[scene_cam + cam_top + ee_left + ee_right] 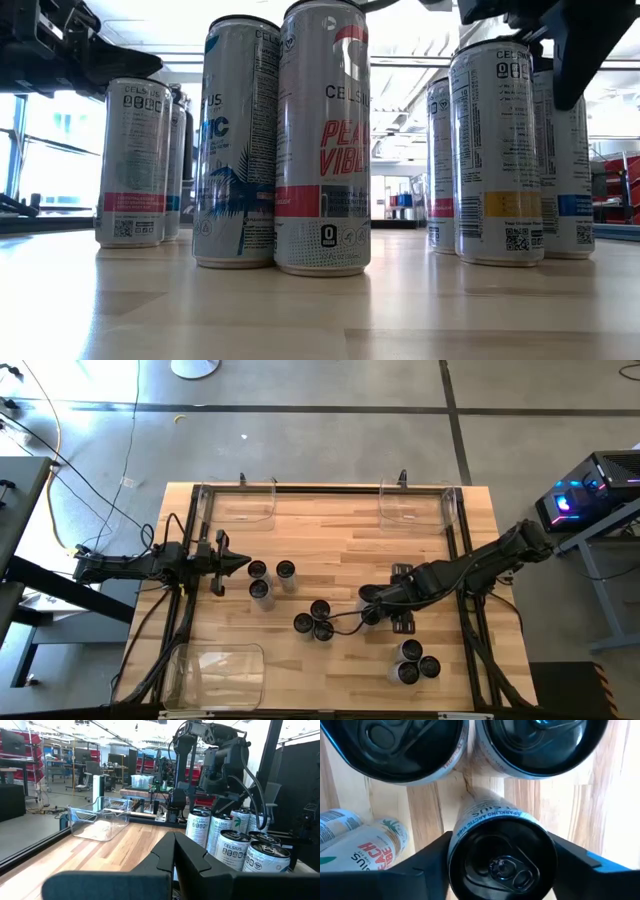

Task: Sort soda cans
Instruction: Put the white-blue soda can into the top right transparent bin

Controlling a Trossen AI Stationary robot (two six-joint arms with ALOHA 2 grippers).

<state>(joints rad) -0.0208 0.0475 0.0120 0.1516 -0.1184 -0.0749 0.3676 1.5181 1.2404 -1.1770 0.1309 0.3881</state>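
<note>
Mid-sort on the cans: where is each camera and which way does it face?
High: overhead, straight down; table, both arms, cans.
Low: table height, level through cans into the room.
Left wrist: past the shut left gripper toward cans and the right arm.
Right wrist: down on one can between the right gripper's fingers.
Shared: this can also shows from overhead.

Two dark jointed arms, black cables trailing, black angular fingers [420,865], matte housings

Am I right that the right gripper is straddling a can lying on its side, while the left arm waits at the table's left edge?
Not quite: the can between the right gripper's fingers stands upright, as the right wrist view shows. The left gripper does wait at the table's left edge.
</note>
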